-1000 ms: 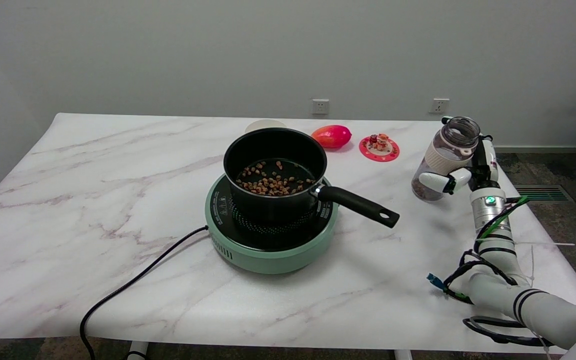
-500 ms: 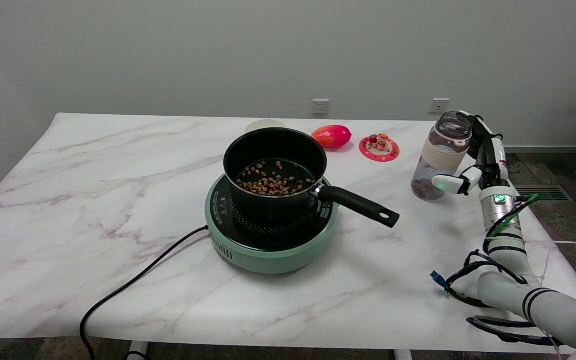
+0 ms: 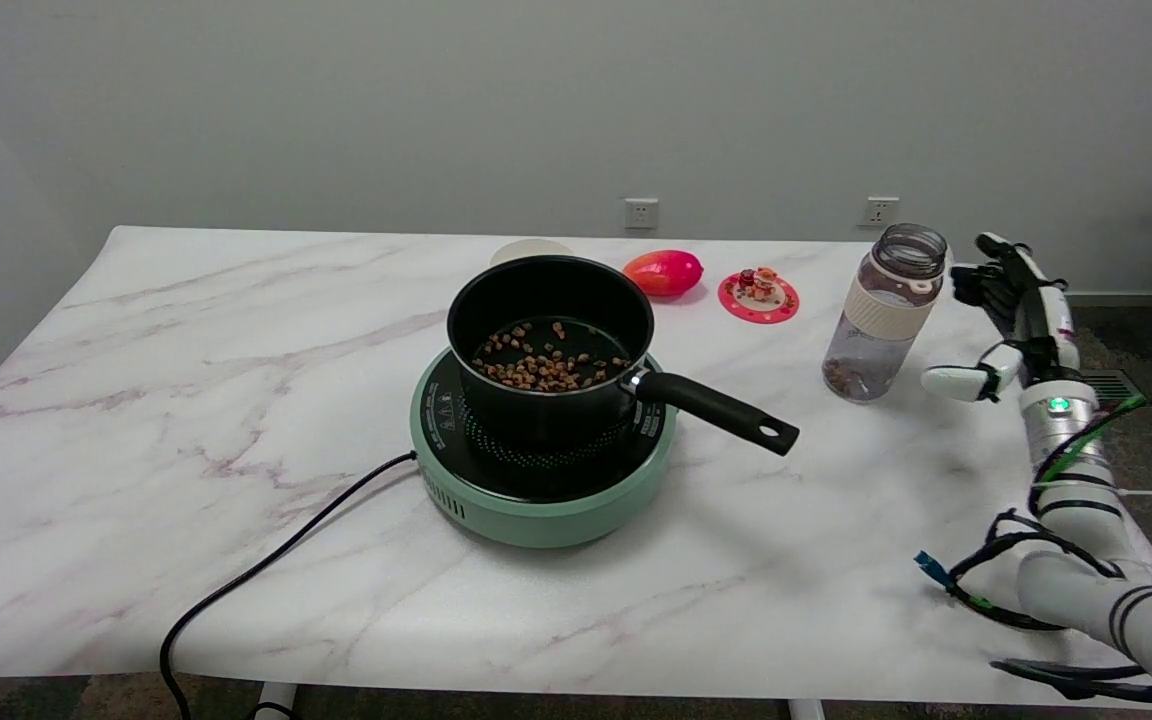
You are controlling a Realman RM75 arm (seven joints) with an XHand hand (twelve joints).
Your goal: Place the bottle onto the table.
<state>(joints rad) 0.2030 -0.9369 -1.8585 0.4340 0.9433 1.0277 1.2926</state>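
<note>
The clear bottle point(image 3: 881, 313) with a cream band and an open mouth stands upright on the marble table point(image 3: 186, 380), at its right side; a few brown bits lie at its bottom. My right hand point(image 3: 1011, 320) hangs just to the right of the bottle, apart from it, fingers spread and holding nothing.
A black saucepan point(image 3: 551, 340) with brown pieces sits on a green induction cooker point(image 3: 536, 470); its handle point(image 3: 716, 410) points to the front right. Behind it lie a red-orange fruit point(image 3: 664, 272), a pink coaster with small figures point(image 3: 758, 293) and a pale lid point(image 3: 529, 250). A black cord point(image 3: 266, 570) runs off the front edge.
My right hand has let go of the bottle and drawn away to the right. The bottle, tilted in the hand a second ago, now stands upright on the table.
</note>
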